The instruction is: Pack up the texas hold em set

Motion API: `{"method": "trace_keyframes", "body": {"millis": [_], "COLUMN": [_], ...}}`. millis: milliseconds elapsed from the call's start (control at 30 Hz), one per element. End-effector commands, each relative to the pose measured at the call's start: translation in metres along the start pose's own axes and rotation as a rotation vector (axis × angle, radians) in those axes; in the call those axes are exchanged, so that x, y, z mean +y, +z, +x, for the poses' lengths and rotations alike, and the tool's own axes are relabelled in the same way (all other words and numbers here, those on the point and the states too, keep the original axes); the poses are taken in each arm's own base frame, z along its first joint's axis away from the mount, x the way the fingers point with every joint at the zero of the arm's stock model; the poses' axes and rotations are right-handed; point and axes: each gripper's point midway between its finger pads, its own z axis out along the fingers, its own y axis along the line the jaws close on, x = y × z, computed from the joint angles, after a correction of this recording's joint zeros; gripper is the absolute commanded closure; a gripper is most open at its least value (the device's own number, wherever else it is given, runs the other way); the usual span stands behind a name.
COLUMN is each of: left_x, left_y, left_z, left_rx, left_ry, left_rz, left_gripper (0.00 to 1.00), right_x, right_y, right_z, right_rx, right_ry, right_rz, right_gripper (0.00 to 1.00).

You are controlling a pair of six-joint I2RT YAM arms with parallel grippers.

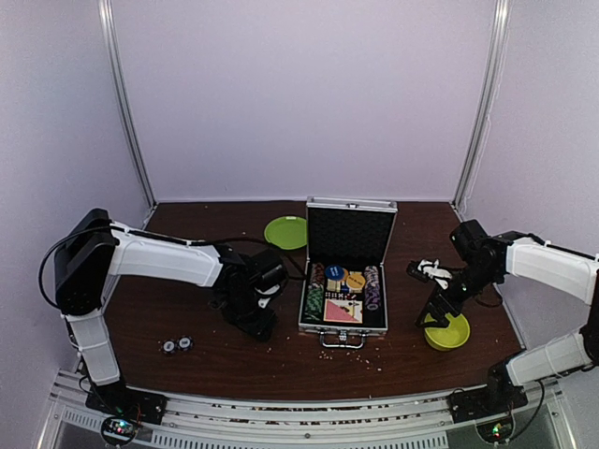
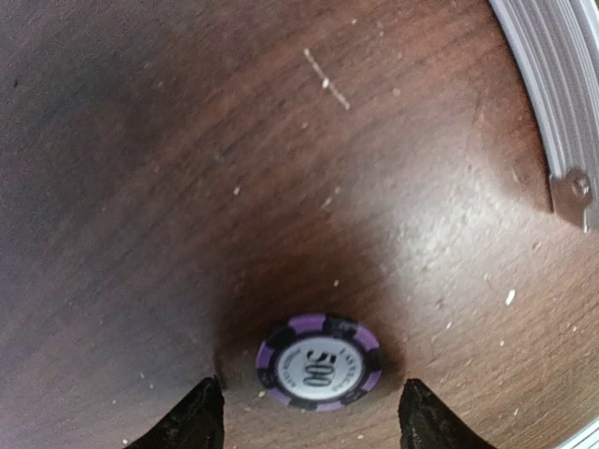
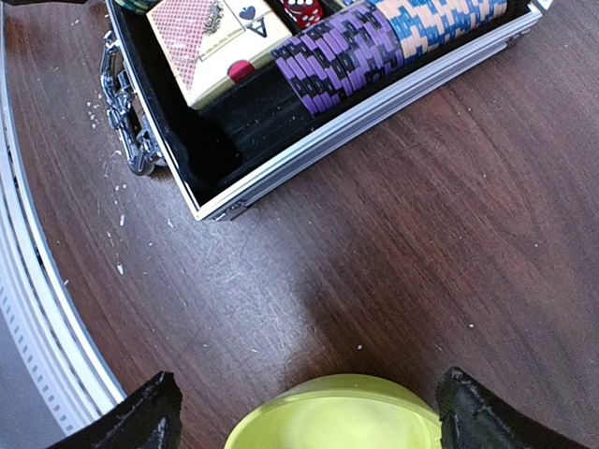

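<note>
On my left wrist view, the left gripper (image 2: 311,423) stands spread around a purple chip (image 2: 320,363) lying flat on the table (image 2: 187,187), ungripped. Overhead, I cannot see this chip. The case (image 1: 351,234) sits open at table centre. The right gripper (image 3: 314,416) hangs spread above the bowl (image 3: 332,407).

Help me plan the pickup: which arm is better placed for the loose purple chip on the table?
Left. The left pincer hangs open over the purple chip, a finger either side. The right pincer is over the yellow-green bowl, beyond the case.

Left arm (image 1: 164,259) folded inward, left fingers (image 2: 197,416) apart, pointing down. Right arm (image 1: 547,262) likewise, right fingers (image 3: 140,416) wide.
</note>
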Motion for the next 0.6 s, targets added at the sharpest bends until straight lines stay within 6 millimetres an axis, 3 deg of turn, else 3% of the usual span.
{"method": "trace_keyframes", "body": {"millis": [0,567], "left_x": [-0.007,-0.004], "left_y": [0.002,0.016], "left_z": [-0.015,-0.011], "left_rx": [-0.019,0.028], "left_ry": [0.005,-0.002], "left_rz": [0.044,0.037], "left_gripper": [0.35,0.46], "right_x": [-0.006,-0.006], "right_y": [-0.003,-0.003], "right_z": [-0.004,-0.004], "right_rx": [-0.002,0.002], "right_ry": [-0.012,-0.014], "right_rz": [0.024,0.024], "right_gripper": [0.05,0.05]}}
